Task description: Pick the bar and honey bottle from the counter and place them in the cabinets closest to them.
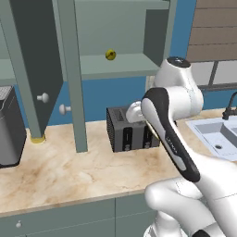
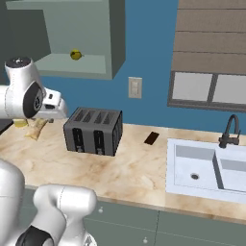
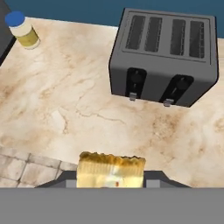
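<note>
The bar [image 3: 111,169], in a golden-tan wrapper, sits between the fingertips of my gripper [image 3: 111,181], which is shut on it. From the right base view the bar [image 2: 37,129] hangs under the hand, above the counter [image 2: 134,168] and left of the toaster. The beige marble counter [image 3: 65,100] lies below the hand. Above it, the grey-green cabinets [image 1: 120,65] stand open, with a small yellowish ball [image 1: 110,54] on the shelf. The honey bottle is in view, at the far left of the counter.
A dark four-slot toaster [image 3: 164,57] stands just ahead of the hand. The honey bottle, pale with a blue top [image 3: 22,29] is at the far left. The open cabinet door [image 1: 37,69] hangs over the counter. A sink [image 2: 202,168] and a small dark object [image 2: 151,138] lie to the right.
</note>
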